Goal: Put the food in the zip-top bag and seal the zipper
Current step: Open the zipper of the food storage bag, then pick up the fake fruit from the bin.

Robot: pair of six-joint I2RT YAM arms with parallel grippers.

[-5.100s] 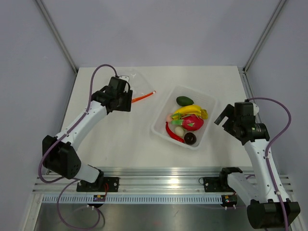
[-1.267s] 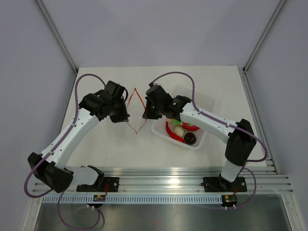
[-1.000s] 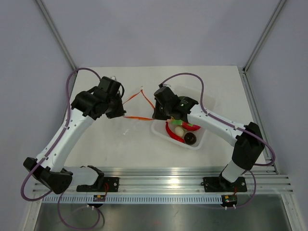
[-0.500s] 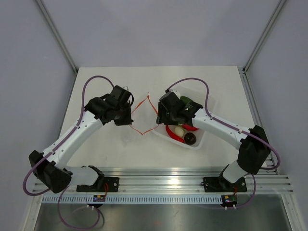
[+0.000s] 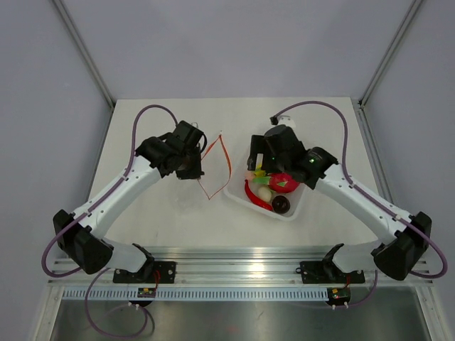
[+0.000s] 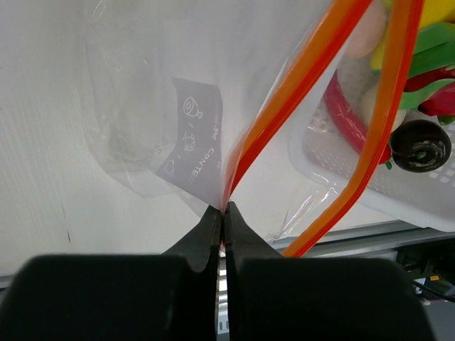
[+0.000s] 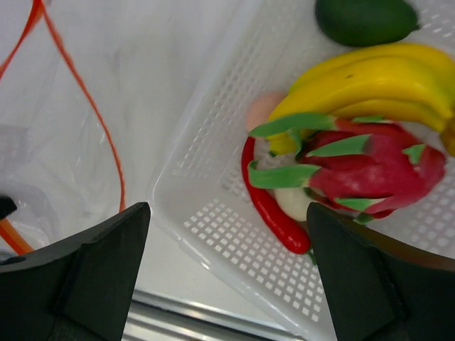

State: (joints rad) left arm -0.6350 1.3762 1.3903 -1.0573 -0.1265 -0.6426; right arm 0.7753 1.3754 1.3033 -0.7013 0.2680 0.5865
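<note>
My left gripper (image 5: pixel 195 170) is shut on the edge of the zip-top bag (image 6: pixel 142 106), pinching it beside the white label. The zipper (image 6: pixel 284 106) gapes as an orange loop (image 5: pixel 229 165), so the mouth stands open toward the tray. My right gripper (image 5: pixel 257 165) is open over the tray's left end, holding nothing. The food lies in the tray: avocado (image 7: pixel 366 20), banana (image 7: pixel 370 82), dragon fruit (image 7: pixel 370 167), red chilli (image 7: pixel 274 209), a whitish piece (image 7: pixel 295 202) and a dark round fruit (image 6: pixel 419 144).
The perforated clear tray (image 7: pixel 213 213) sits right of centre, its left edge next to the bag's mouth. An aluminium rail (image 5: pixel 242 259) runs along the near table edge. Grey walls enclose the table on three sides.
My right gripper has let go of the bag's mouth, opened wide and moved right over the tray. The left gripper keeps its hold; the zipper loop now hangs from it alone.
</note>
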